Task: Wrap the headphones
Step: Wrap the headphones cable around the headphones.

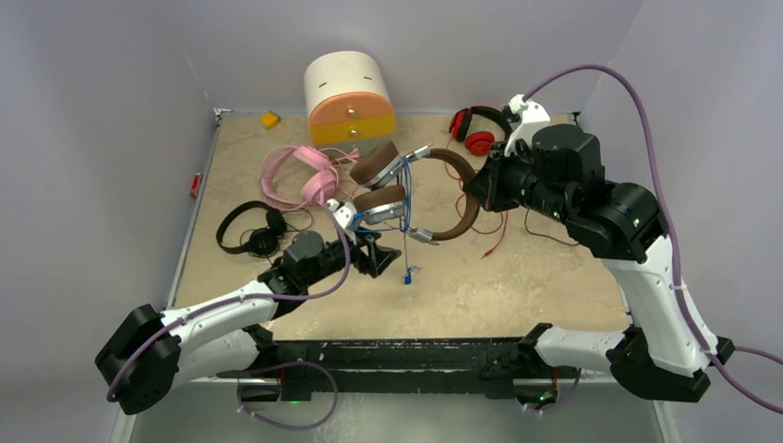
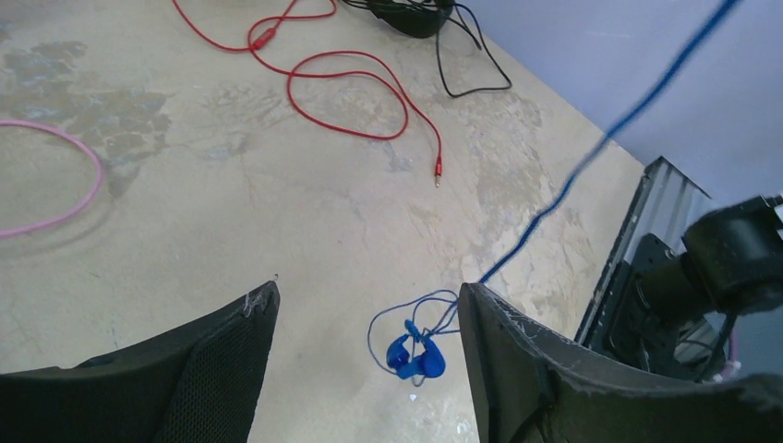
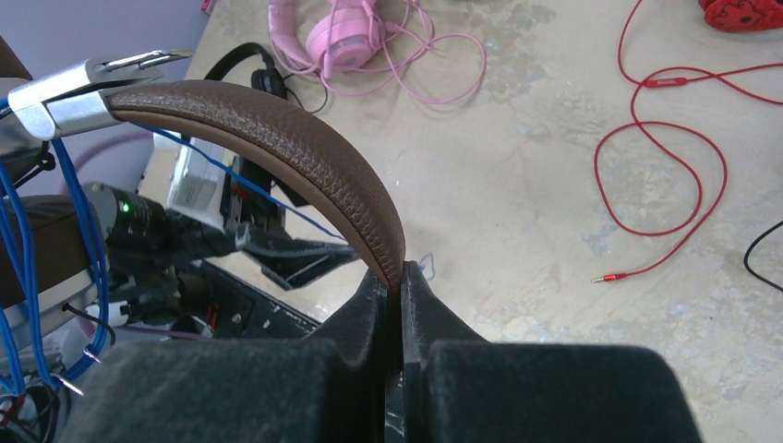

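My right gripper (image 1: 475, 189) (image 3: 401, 277) is shut on the headband of the brown headphones (image 1: 434, 189) (image 3: 277, 138) and holds them above the table. Their blue cable (image 1: 403, 198) is wound around the silver hinges. Its bundled end (image 1: 407, 274) (image 2: 415, 355) dangles free. My left gripper (image 1: 374, 254) (image 2: 369, 295) is open just left of that hanging end, and the cable runs past its right finger (image 2: 517, 351) with nothing clamped. Pink headphones (image 1: 300, 175) (image 3: 346, 41), red headphones (image 1: 475, 129) and black headphones (image 1: 251, 228) lie on the table.
The white-orange-yellow drawer box (image 1: 349, 97) stands at the back edge, with a small yellow object (image 1: 270, 119) to its left. A loose red cable (image 2: 351, 88) (image 3: 665, 157) and a black cable (image 1: 545, 231) trail across the table under my right arm.
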{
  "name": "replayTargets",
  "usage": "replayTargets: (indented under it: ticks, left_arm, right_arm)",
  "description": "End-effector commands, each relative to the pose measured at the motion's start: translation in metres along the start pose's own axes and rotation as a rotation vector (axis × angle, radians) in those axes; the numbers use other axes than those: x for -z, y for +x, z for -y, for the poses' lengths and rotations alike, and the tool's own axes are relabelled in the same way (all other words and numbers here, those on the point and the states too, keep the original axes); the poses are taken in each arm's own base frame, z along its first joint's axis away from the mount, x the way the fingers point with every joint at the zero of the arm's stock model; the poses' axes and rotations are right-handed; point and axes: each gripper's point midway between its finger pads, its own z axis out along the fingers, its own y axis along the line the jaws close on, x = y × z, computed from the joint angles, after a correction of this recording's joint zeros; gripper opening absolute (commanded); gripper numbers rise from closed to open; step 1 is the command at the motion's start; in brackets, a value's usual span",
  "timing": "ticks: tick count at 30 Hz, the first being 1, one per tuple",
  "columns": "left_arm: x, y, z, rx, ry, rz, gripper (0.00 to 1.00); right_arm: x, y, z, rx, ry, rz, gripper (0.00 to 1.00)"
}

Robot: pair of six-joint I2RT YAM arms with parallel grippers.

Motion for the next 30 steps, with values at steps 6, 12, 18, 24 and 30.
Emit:
replayTargets:
  ticks: [6, 12, 18, 24, 30]
  left_arm:
    - [0.019, -0.023, 0.038, -0.082, 0.234, 0.183, 0.67]
    - [0.006, -0.027, 0.03, -0.139, 0.195, 0.179, 0.64]
    - [-0.012, -0.038, 0.005, -0.128, 0.045, 0.168, 0.59]
    - [-0.016, -0.047, -0.012, -0.068, -0.056, 0.209, 0.59]
    - [-0.027, -0.047, -0.006, -0.089, -0.019, 0.188, 0.58]
  right_arm:
    - [0.009, -0.035, -0.018, -0.076, -0.052, 0.111, 0.0]
    - [0.001, -0.038, -0.025, -0.086, -0.075, 0.104, 0.0]
    - [0.001, -0.043, -0.03, -0.095, -0.093, 0.114, 0.0]
    - [0.001, -0.047, -0.031, -0.102, -0.099, 0.127, 0.0]
    - [0.003, -0.048, -0.032, -0.107, -0.101, 0.132, 0.0]
